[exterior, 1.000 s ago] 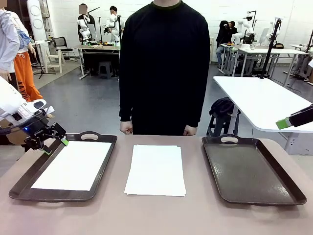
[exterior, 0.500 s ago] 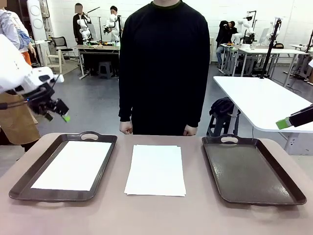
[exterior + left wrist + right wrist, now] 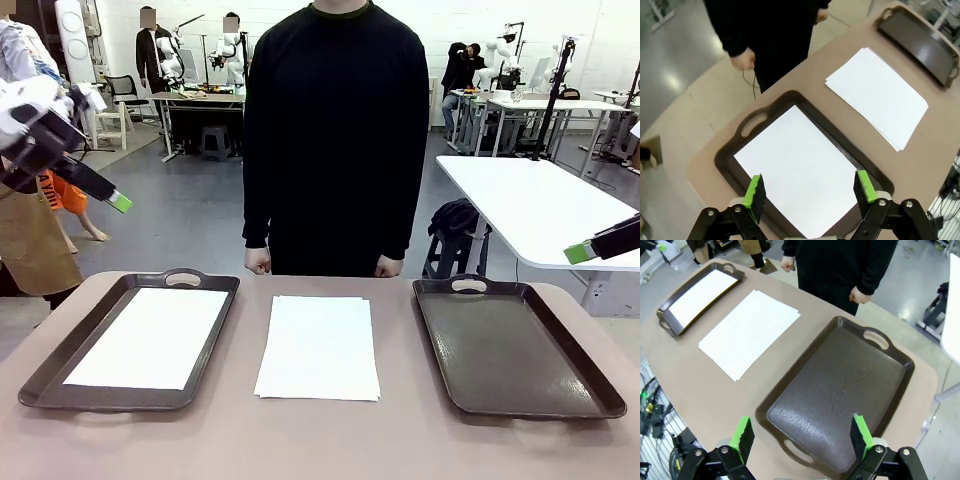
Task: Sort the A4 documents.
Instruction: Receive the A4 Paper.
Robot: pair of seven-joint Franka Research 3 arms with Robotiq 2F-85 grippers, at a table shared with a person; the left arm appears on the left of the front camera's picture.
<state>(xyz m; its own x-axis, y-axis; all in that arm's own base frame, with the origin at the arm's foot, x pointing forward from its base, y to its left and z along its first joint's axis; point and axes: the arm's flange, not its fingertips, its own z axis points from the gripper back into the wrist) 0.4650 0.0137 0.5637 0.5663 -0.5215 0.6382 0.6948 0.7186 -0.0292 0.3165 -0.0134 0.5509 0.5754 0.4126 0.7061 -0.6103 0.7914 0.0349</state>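
Right, I see the left gripper point(image 3: 810, 191) and the right gripper point(image 3: 802, 435) both with fingers spread wide above the table point(image 3: 320, 440), the stack of A4 documents point(image 3: 318, 347) lying mid-table and one sheet point(image 3: 150, 335) in the tray point(image 3: 60, 352) at its 9 o'clock.

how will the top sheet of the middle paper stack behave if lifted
Probably floppy: the paper stack is thin sheets lying flat on the table, so a lifted edge would likely droop. The edges look slightly fanned, so a push may slide several sheets.
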